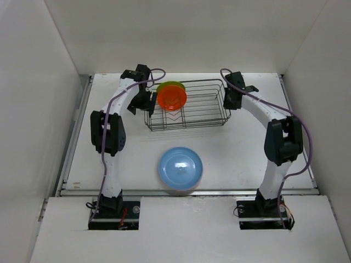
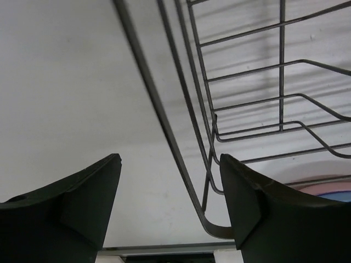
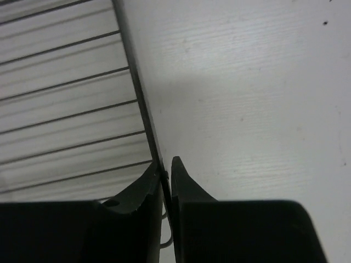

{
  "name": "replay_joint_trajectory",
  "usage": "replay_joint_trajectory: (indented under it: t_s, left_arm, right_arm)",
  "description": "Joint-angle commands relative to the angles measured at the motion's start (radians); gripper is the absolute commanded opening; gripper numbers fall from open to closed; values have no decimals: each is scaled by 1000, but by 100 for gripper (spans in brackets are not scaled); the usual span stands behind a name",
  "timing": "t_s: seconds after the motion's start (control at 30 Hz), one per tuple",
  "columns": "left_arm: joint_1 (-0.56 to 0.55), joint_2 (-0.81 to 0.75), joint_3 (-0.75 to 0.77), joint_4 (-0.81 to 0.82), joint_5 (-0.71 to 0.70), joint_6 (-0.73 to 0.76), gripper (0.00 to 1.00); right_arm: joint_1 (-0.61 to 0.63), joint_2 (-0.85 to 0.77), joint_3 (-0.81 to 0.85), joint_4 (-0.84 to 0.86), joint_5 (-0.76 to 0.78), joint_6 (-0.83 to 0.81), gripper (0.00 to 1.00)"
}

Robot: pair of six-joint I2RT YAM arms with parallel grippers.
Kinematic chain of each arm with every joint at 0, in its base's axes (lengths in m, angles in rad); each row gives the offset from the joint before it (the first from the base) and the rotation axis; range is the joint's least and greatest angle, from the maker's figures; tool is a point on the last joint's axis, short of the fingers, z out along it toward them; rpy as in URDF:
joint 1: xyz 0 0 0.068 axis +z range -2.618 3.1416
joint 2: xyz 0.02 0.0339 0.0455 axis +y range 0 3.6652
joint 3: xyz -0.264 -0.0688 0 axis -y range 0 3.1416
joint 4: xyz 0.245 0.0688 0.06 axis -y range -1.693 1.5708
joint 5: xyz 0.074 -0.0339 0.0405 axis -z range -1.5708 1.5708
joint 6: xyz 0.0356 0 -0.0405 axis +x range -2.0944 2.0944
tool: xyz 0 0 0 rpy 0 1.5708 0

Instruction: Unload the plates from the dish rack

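Note:
The dark wire dish rack (image 1: 189, 109) stands at the back middle of the table. An orange plate (image 1: 172, 98) stands upright in its left end, with a lime green plate (image 1: 166, 86) right behind it. A light blue plate (image 1: 180, 167) lies flat on the table in front of the rack. The left wrist view shows a pink rim (image 2: 315, 188) around the blue (image 2: 337, 195). My left gripper (image 1: 140, 104) is open at the rack's left end, its jaws astride the rim wire (image 2: 162, 115). My right gripper (image 1: 233, 102) is shut on the rack's right rim wire (image 3: 137, 82).
White walls close in the table on the left, back and right. A metal rail (image 1: 186, 192) runs along the table's near edge, just below the blue plate. Purple cables loop off both arms.

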Motion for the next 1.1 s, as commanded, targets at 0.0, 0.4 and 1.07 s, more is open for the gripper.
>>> replay_joint_trajectory:
  t_s: [0.0,0.4,1.07]
  left_arm:
    - [42,1,73,8,36,-27,69]
    - [85,10,99,-14,188,-7,63]
    - [94,-47,57,-58,252,11,57]
  right_arm:
    - [5,-74,-89,93,-39,77,8]
    - [5,-86,-14,81,48,-45,30]
    - [15,-112,126,294,-173,-249,76]
